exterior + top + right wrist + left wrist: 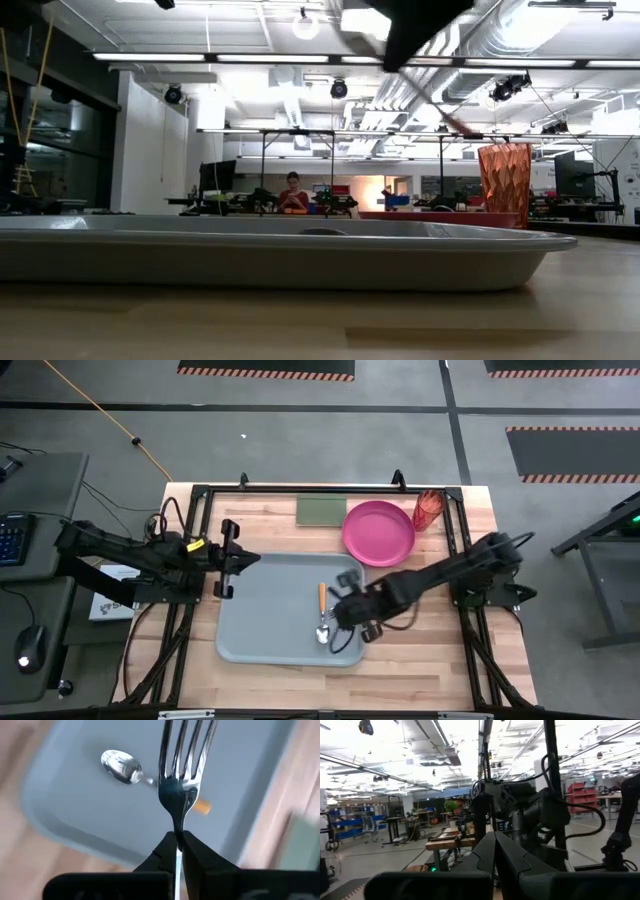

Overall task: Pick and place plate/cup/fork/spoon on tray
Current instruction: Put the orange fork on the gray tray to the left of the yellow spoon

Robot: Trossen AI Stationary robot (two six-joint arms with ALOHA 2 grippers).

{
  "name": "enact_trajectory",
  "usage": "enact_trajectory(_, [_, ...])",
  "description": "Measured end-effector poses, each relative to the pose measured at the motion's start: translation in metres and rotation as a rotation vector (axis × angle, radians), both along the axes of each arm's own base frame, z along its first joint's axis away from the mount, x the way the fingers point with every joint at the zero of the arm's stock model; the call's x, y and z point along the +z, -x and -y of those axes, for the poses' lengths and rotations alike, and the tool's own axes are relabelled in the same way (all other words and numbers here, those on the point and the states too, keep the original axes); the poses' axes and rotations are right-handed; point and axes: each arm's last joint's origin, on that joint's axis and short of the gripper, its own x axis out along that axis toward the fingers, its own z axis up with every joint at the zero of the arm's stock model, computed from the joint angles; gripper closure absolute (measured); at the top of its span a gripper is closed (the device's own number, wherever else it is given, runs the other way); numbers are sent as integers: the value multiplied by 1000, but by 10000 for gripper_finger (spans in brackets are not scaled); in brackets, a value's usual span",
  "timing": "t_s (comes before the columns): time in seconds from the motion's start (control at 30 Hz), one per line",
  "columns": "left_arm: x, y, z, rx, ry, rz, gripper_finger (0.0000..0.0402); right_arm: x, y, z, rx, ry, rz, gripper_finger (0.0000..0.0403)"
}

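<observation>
- The right end effector hangs over the right part of the large light grey-blue rectangular plastic tray, its fingers pinched tight on the small fork with silver metal tines; the tines stick out forward past the fingertips, above the tray floor.
- The small spoon with a silver bowl and slim orange-yellow handle lies inside the tray, just beside the right end effector, with its bowl toward the tray's near edge.
- The round magenta-pink plastic plate rests on the wooden desk beyond the tray's far right corner, off the tray.
- The small translucent red-orange plastic tumbler stands upright just to the right of the plate, also off the tray.
- A small flat green rectangle lies on the desk to the left of the plate.
- The left end effector waits at the tray's far left corner, its fingers closed together on nothing.
- A person shows far back in the room.
</observation>
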Motion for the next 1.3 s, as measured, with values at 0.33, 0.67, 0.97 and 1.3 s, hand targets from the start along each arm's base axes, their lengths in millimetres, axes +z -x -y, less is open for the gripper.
enact_trajectory(0.33, [0,1,4,-25,0,-1,402,-46,-42,-7,376,259,-517,402])
enact_trajectory(0.67, [0,1,4,-25,0,-1,401,-93,-57,-25,694,395,-677,402])
enact_trajectory(0.97, [0,1,4,-25,0,-2,401,-114,-61,-39,862,462,-701,402])
enact_trajectory(1.3, [0,1,4,-24,0,-2,402,-125,-70,-40,892,417,-648,399])
